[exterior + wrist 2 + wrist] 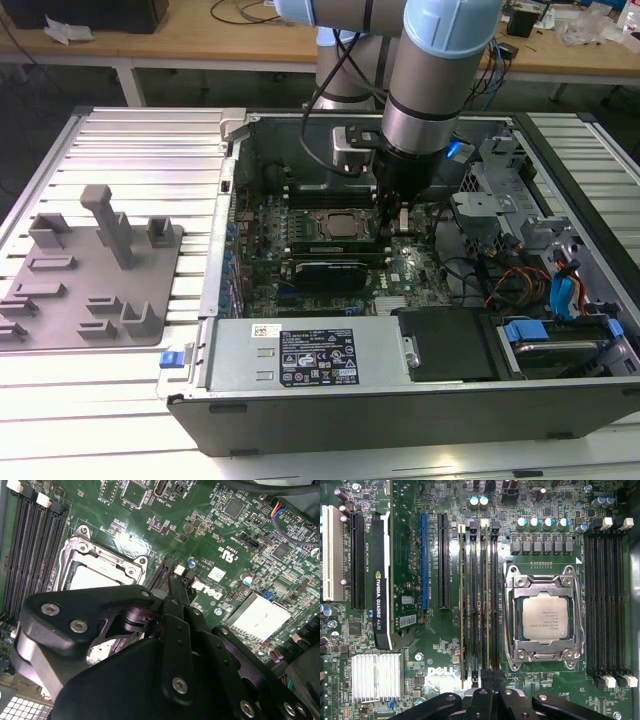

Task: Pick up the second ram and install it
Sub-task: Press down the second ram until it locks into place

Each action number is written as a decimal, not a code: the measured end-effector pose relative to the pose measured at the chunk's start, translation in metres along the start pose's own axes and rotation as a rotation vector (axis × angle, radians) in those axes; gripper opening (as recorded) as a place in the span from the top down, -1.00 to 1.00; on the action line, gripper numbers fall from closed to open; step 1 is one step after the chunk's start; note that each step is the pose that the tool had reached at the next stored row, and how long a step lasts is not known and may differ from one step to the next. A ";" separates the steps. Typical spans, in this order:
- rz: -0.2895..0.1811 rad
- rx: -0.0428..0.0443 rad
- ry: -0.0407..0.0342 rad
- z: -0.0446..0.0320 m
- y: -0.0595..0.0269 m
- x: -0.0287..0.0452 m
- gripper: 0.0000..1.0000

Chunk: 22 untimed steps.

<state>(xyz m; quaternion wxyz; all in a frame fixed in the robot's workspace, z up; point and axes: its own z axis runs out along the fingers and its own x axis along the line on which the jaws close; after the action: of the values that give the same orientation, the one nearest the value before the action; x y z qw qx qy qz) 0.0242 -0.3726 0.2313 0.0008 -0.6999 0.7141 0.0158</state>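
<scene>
Second ram [485, 605] on edge among the slots [472, 605] beside the CPU [545, 612], apparently seated. Gripper [492, 674] closed and empty, tips over the stick's end, probably to press it home between the clips.

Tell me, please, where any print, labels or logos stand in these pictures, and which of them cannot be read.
White logo lettering: on the green motherboard, in the first wrist view.
White lettering: along the black graphics card.
Fine engraving: on the silver processor lid, too small to read.
Black and white stickers: on the grey power supply housing in the exterior view, too small to read.
</scene>
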 end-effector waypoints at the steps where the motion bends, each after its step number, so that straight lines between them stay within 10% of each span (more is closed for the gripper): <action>1: 0.000 -0.0002 0.0003 0.0001 0.0000 0.0001 0.84; 9: 0.000 -0.0001 0.0001 0.0025 0.0000 0.0001 0.84; 16: 0.000 0.0001 0.0020 -0.0166 0.0008 -0.0004 0.84; 22: 0.000 0.0000 0.0021 -0.0162 0.0185 0.0000 0.84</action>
<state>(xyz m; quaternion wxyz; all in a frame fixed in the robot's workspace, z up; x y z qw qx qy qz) 0.0060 -0.3727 0.2478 0.0001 -0.6999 0.7140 0.0150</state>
